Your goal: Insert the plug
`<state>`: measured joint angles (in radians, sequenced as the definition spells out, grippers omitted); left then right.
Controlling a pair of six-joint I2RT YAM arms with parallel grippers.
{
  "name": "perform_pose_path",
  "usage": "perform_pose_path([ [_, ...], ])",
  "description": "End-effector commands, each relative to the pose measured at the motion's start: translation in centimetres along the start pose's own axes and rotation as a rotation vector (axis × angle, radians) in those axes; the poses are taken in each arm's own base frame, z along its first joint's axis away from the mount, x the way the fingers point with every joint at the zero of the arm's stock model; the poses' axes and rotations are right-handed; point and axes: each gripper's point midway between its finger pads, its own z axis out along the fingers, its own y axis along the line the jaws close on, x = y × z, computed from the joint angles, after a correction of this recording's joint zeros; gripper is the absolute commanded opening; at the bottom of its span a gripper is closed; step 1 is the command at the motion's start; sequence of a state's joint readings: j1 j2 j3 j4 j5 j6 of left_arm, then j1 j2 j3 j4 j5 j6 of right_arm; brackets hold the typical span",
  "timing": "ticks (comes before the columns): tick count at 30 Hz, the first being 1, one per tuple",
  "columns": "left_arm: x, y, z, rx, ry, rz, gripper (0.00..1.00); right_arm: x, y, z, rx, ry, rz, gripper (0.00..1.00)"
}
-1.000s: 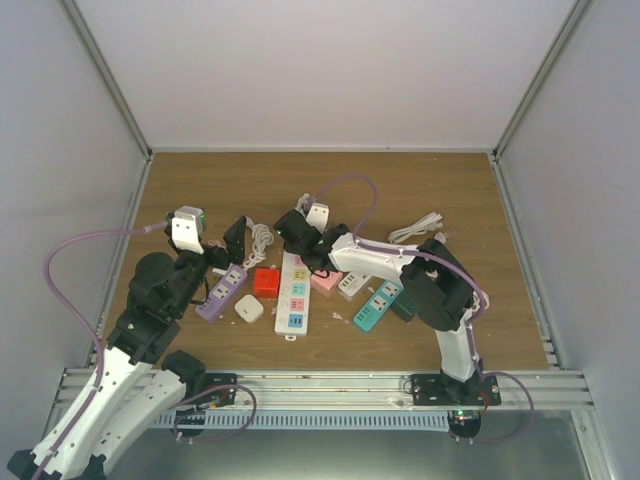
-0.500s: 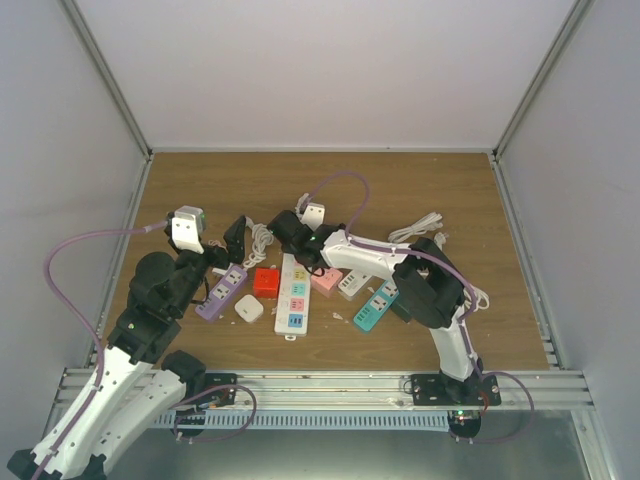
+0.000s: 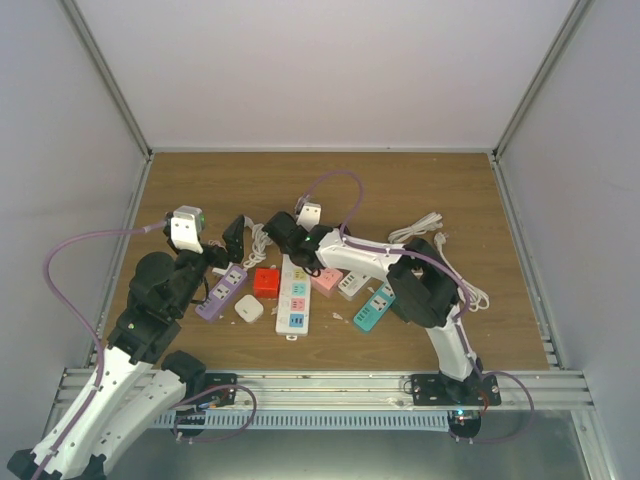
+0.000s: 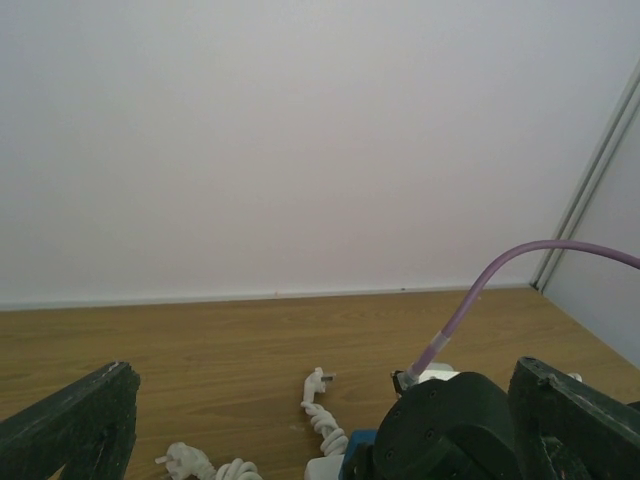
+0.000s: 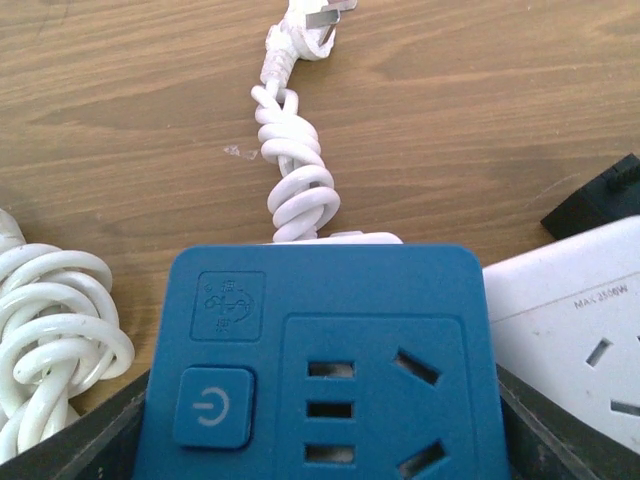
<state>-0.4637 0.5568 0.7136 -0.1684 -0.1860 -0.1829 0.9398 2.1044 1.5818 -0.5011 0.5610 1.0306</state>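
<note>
A white plug (image 5: 300, 20) on a coiled white cable (image 5: 295, 190) lies on the wooden table just beyond a blue power strip (image 5: 320, 360). The strip's power button and socket face up. My right gripper (image 5: 320, 425) is shut on the blue strip, with a finger at each side. In the top view the right gripper (image 3: 281, 229) covers the strip. My left gripper (image 3: 235, 239) is open and empty, left of the right gripper and pointing at it. The left wrist view shows its fingers (image 4: 70, 425) wide apart, the same plug (image 4: 318, 384) and the right gripper's black body.
Several power strips lie mid-table: a white one with coloured sockets (image 3: 294, 292), a purple one (image 3: 222, 292), a teal one (image 3: 373, 308), a red cube (image 3: 266, 282) and a small white adapter (image 3: 249, 309). Another white strip (image 5: 580, 320) touches the blue one's right side. Loose white cable (image 3: 415, 228) lies at the right.
My right gripper has moved very slightly left, carrying the blue strip. The left arm has not moved.
</note>
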Motion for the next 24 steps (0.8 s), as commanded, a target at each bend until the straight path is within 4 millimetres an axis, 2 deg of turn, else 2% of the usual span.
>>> perform_pose_path([
  [1, -0.8, 0.5, 0.0, -0.025, -0.045, -0.006, 0.99, 6.0, -4.0, 3.6, 0.164, 0.125, -0.148, 0.48],
  [8, -0.8, 0.7, 0.0, -0.033, -0.044, -0.004, 0.99, 8.0, -5.3, 4.8, 0.205, 0.156, -0.216, 0.48],
  [12, -0.7, 0.7, 0.1, -0.033, -0.039, -0.002, 0.99, 8.8, -5.2, 4.6, 0.187, 0.139, -0.282, 0.48],
  [18, -0.6, 0.7, 0.3, -0.038, -0.036, -0.002, 0.99, 8.7, -4.7, 3.8, 0.197, 0.097, -0.301, 0.47],
  [24, -0.5, 0.7, 0.4, -0.039, -0.031, -0.003, 0.99, 7.9, -5.3, 2.8, 0.239, 0.035, -0.274, 0.47],
])
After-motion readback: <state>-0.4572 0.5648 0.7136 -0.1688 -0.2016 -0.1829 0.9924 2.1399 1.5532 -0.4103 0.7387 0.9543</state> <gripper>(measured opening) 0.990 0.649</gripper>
